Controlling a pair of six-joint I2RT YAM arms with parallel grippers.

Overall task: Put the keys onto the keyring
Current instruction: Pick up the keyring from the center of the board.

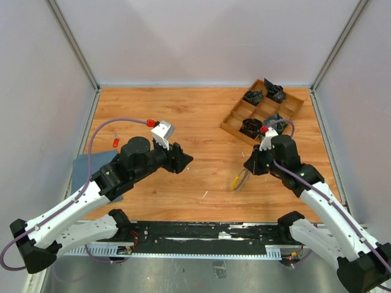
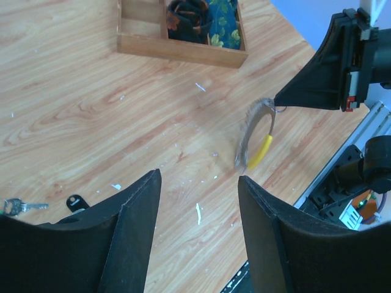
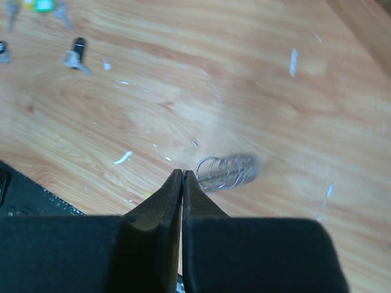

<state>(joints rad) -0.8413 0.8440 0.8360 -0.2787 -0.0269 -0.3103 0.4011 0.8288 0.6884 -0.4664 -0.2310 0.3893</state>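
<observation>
My right gripper [image 1: 249, 168] is shut on the keyring [image 1: 238, 180], a thin wire loop with a yellow sleeve that hangs from its tip clear of the table. In the left wrist view the keyring [image 2: 261, 145] dangles from the right gripper [image 2: 278, 106]. In the right wrist view the shut fingertips [image 3: 183, 174] pinch the wire, with small metal rings [image 3: 227, 171] strung beside them. My left gripper [image 1: 183, 160] is open and empty above the table [image 2: 198, 177]. A black-headed key [image 2: 74, 201] and another key [image 2: 17, 206] lie below it; keys also show in the right wrist view [image 3: 76, 55].
A wooden compartment tray [image 1: 235, 125] with dark fabric bundles stands at the back right, close behind the right gripper. A grey-blue pad [image 1: 82, 168] lies at the left under the left arm. White flecks dot the wood. The black rail runs along the near edge.
</observation>
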